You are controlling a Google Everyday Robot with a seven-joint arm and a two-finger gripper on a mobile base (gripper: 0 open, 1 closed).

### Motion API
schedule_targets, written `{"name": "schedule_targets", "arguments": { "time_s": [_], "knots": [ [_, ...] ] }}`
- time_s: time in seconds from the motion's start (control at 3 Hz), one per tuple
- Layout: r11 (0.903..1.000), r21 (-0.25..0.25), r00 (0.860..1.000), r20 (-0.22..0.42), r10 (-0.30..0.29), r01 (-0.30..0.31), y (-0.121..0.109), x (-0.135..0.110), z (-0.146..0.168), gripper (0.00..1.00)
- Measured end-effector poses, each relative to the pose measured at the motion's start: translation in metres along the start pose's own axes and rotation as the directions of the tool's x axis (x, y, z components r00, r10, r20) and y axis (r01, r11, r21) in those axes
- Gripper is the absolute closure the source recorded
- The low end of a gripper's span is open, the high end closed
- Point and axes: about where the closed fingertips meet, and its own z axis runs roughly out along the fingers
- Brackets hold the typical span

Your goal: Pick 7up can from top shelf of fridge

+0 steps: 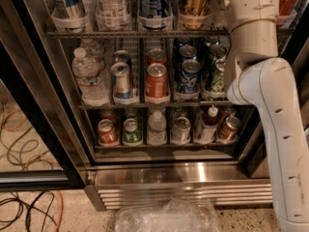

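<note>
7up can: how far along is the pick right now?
Done: the fridge is open and the arm is raised at the right end of the top shelf. In hand: the grasp; the claw is past the picture's top edge, out of view. Left, as far as shown: pulling out the 7up can, which I cannot pick out; it may be behind the arm.

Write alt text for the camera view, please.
A white robot arm reaches up the right side of an open drinks fridge toward the top shelf; its gripper lies beyond the picture's top edge. Cans and bottles fill its racks.
</note>
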Motion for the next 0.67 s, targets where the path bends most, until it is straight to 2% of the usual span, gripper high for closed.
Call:
{"name": "schedule_targets", "arguments": {
  "time_s": [0.33, 0.67],
  "knots": [
    [0.9995, 0.024, 1.000, 0.012, -0.020, 0.020, -0.004, -0.012, -0.010, 1.00],
    [0.9994, 0.022, 1.000, 0.004, -0.026, 0.026, -0.002, -0.021, -0.025, 1.00]
  ]
}}
